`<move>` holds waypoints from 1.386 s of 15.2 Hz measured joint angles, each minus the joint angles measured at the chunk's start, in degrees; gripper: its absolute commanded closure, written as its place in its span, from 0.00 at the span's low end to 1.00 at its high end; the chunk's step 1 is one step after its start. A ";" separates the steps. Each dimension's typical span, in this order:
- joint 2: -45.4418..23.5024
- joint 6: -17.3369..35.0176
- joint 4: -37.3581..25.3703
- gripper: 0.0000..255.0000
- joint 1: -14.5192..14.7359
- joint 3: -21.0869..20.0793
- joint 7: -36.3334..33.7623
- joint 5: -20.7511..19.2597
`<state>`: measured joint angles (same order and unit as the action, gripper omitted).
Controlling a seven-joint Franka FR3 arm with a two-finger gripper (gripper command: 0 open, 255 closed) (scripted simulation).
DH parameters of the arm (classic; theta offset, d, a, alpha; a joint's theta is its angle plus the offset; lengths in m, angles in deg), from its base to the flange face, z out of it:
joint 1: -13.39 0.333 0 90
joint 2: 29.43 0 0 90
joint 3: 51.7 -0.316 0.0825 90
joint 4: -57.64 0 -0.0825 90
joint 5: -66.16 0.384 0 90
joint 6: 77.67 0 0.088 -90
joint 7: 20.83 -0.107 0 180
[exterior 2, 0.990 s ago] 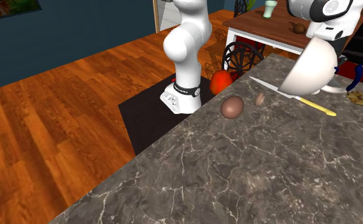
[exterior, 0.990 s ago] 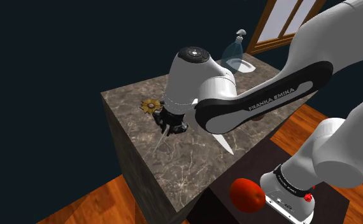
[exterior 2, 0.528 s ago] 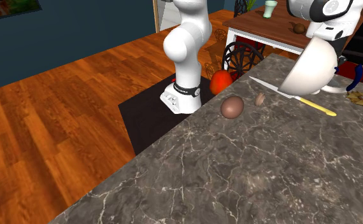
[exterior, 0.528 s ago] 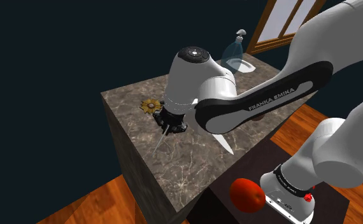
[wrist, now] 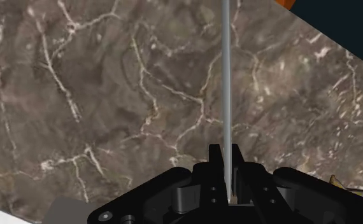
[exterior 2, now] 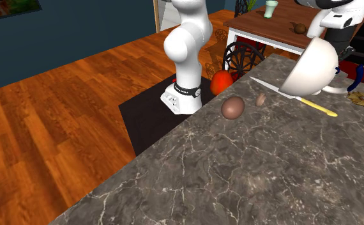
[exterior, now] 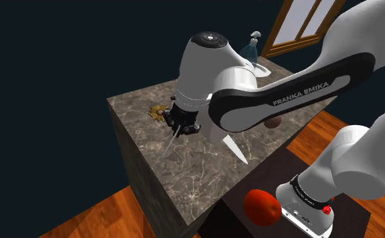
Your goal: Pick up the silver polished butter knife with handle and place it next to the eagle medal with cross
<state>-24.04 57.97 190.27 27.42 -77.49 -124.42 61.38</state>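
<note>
Half done: knife [wrist: 226,83] is gripped, placing not yet done | gripper [wrist: 226,153] clamped on the thin silver knife, which hangs down over the marble counter [exterior: 198,169]; whether its tip touches is unclear | gold medal [exterior: 158,111] lies on the counter near the gripper | likely left: lay knife beside medal, let go.

Butter knife [wrist: 227,76] above counter [exterior: 198,172], medal [exterior: 157,111] on counter nearby

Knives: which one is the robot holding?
The thin grey knife, clasped between the black fingers. The other knife, the one with the yellow handle, lies flat on the marble counter.
</note>
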 measured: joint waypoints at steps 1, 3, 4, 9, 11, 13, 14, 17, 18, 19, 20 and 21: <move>0.55 -0.83 -0.36 1.00 0.04 0.08 0.38 0.41; 1.34 -2.33 -1.16 1.00 0.17 0.11 0.73 0.97; 1.80 -3.01 -1.43 1.00 0.17 0.24 1.09 1.28; 3.53 -6.92 -3.82 1.00 0.29 0.59 2.20 2.41; 4.21 -8.40 -4.68 1.00 0.33 0.77 2.63 2.82; 4.79 -9.88 -5.63 1.00 0.38 0.88 2.93 3.15; 5.13 -10.69 -6.15 1.00 0.39 0.98 3.15 3.33; 5.79 -13.02 -7.88 1.00 0.44 1.14 3.51 3.68; 6.25 -13.75 -8.19 1.00 0.45 1.28 3.79 3.92; 6.48 -14.52 -8.77 1.00 0.44 1.38 3.96 4.03; 6.52 -15.32 -9.52 1.00 0.46 1.35 3.93 4.04; 6.60 -15.79 -9.91 1.00 0.46 1.40 4.02 4.09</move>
<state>-17.43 42.19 180.36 27.88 -76.10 -120.40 65.47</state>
